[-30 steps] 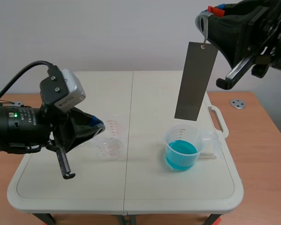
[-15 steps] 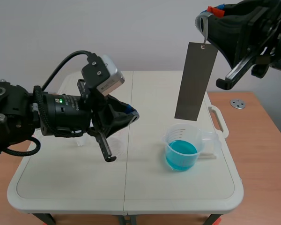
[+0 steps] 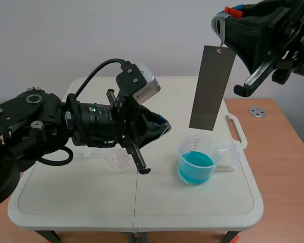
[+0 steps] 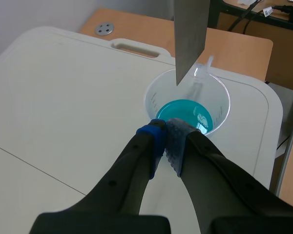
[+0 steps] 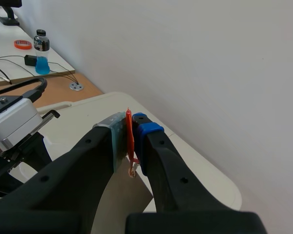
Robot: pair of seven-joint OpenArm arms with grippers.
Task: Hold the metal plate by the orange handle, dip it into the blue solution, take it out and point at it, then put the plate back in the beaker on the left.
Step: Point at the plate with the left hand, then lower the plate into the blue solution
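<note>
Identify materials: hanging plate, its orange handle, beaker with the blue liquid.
Plate: flat matte grey sheet, crisp edges, hole at top; likely metal.
Handle: thin orange strip; probably plastic, unsure.
Beaker: transparent wall, thin rim; looks like clear plastic, glass not excluded.

Dull grey metal plate [image 3: 212,88], thin orange handle [image 5: 130,141], turquoise-blue solution [image 3: 195,166] in a clear plastic beaker [image 3: 228,152], second beaker [image 3: 119,161] likewise clear, cream-white worktop [image 3: 81,202], black left end effector [image 4: 166,136] tipped blue and dotted grey.
</note>
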